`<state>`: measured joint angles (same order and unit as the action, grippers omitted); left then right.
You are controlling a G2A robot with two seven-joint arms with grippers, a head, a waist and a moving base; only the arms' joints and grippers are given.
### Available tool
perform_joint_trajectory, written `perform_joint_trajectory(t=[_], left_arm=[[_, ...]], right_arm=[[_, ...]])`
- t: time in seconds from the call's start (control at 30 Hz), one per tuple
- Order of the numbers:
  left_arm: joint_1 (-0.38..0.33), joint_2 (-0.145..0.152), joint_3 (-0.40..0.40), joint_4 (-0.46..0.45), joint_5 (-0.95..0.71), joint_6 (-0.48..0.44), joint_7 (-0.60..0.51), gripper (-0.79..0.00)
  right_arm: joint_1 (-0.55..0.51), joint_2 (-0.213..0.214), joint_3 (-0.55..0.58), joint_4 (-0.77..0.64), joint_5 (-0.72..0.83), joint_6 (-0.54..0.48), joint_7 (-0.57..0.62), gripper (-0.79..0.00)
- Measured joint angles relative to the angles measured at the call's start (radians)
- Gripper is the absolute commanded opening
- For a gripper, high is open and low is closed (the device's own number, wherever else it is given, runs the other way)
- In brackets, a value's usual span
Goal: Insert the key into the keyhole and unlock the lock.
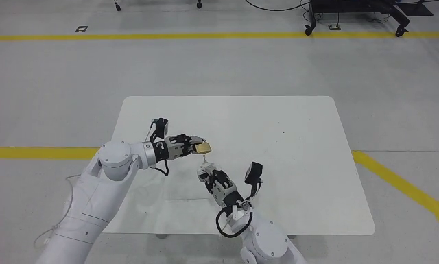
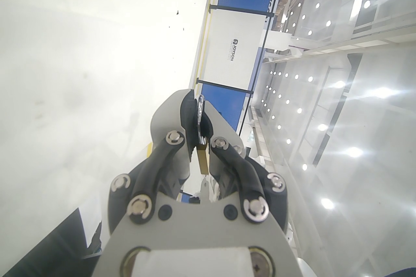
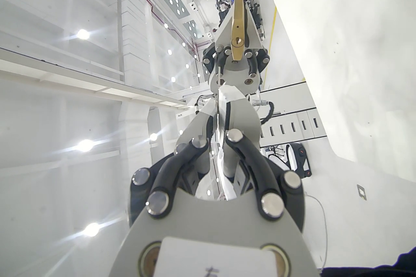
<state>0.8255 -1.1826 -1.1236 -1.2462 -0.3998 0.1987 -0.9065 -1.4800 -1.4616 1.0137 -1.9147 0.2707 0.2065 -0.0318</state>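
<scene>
Above the white table a brass padlock hangs in the air, my left gripper shut on it. In the left wrist view the left gripper pinches the silver shackle, and the brass body points back toward the wrist. My right gripper sits just nearer the table's front edge than the lock, a small gap away. The right gripper is shut on a thin silver key, edge-on. Beyond it the padlock turns its keyhole toward the key.
Both grippers hover over the left-middle of the table, with bare tabletop to the right of them. A few dark specks mark the surface. On the floor beyond are yellow lines and a dark wheeled cart.
</scene>
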Motion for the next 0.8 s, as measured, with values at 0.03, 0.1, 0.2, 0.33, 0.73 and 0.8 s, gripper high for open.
perform_joint_trajectory(t=[0.03,0.1,0.2,0.33,0.73,0.8], left_arm=[[-0.002,0.0,0.001,0.002,-0.004,0.001,-0.004,-0.785],[-0.006,0.0,0.001,0.006,-0.009,0.001,-0.012,-0.785],[-0.009,0.0,-0.001,0.011,-0.01,-0.003,-0.014,-0.785],[-0.009,0.0,-0.001,0.013,-0.012,-0.007,-0.013,-0.785],[-0.009,0.001,0.002,0.01,-0.009,-0.02,-0.02,-0.785],[-0.009,0.002,0.002,0.008,-0.002,-0.022,-0.02,-0.785]], right_arm=[[0.002,0.0,0.001,0.003,-0.002,0.004,-0.002,-0.785],[0.007,-0.001,0.001,0.011,-0.006,0.011,-0.008,-0.785],[0.013,-0.003,-0.003,0.016,-0.01,0.016,-0.017,-0.785],[0.02,-0.005,-0.008,0.021,-0.015,0.02,-0.028,-0.785],[0.044,-0.012,-0.012,0.04,-0.017,0.04,-0.049,-0.785],[0.046,-0.013,-0.01,0.042,-0.016,0.041,-0.052,-0.785]])
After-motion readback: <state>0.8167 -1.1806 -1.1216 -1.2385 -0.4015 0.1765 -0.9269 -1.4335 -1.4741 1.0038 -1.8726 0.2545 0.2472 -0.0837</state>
